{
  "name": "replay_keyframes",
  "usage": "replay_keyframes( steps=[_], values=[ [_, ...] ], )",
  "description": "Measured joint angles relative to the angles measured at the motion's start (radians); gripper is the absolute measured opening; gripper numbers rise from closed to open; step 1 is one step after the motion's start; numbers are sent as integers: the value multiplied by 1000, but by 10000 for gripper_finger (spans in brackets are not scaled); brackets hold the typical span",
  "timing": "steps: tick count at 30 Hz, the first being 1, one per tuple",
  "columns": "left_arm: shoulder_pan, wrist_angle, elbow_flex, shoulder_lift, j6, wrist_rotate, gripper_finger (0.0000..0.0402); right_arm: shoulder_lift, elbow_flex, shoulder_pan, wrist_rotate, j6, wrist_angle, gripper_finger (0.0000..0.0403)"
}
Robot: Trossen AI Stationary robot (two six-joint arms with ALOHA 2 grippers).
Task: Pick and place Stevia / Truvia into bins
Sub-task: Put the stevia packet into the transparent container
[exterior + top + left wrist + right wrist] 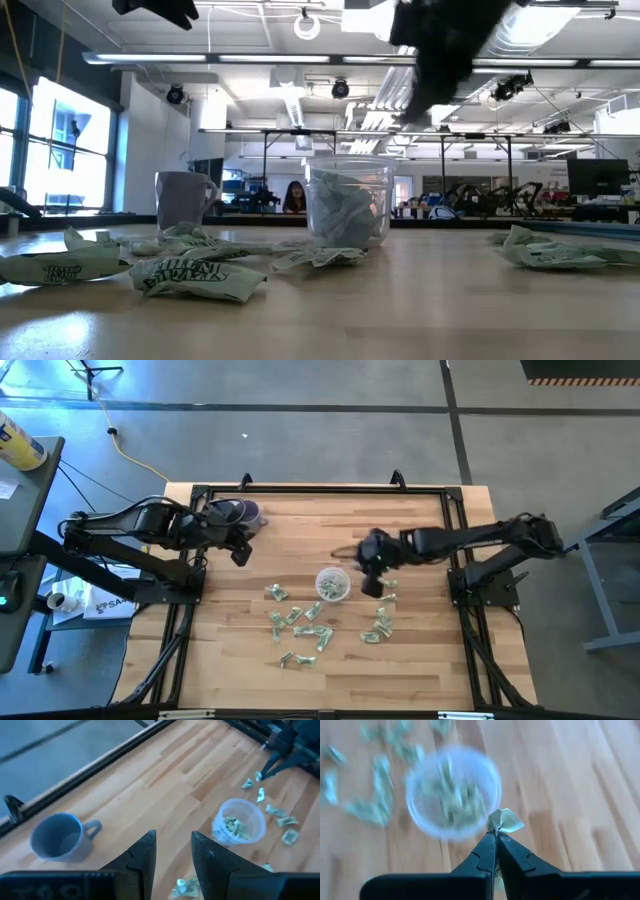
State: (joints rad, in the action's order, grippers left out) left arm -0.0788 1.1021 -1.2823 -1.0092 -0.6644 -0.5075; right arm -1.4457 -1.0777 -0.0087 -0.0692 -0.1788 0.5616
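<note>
Wood-plank table [420, 670], approx mid-task: small clear plastic cup [333, 583] w/ pale green paper sachets inside, more sachets [300, 625] scattered nearby. Right gripper [496, 831] pinched shut on one sachet [506, 820] beside cup rim, prob for drop-in. Left gripper [172, 842] part-open, empty, waiting near purple mug [61, 836].

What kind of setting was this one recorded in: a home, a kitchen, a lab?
Most likely a robotics lab or open workshop. The wooden table stands on a bare concrete floor; the low view shows exposed ceiling ducts and strip lights, and rows of workbenches with a seated person behind.
</note>
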Motion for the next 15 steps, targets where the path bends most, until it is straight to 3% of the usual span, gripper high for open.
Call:
replay_keyframes(
  steps=[8, 15],
  values=[
    [0, 5, 0, 0, 64, -11, 156, -273, -253, -23, 159, 21, 5, 5],
    [0, 60, 1, 0, 30, 25, 156, -343, -259, -8, 140, 47, 26, 47]
  ],
)
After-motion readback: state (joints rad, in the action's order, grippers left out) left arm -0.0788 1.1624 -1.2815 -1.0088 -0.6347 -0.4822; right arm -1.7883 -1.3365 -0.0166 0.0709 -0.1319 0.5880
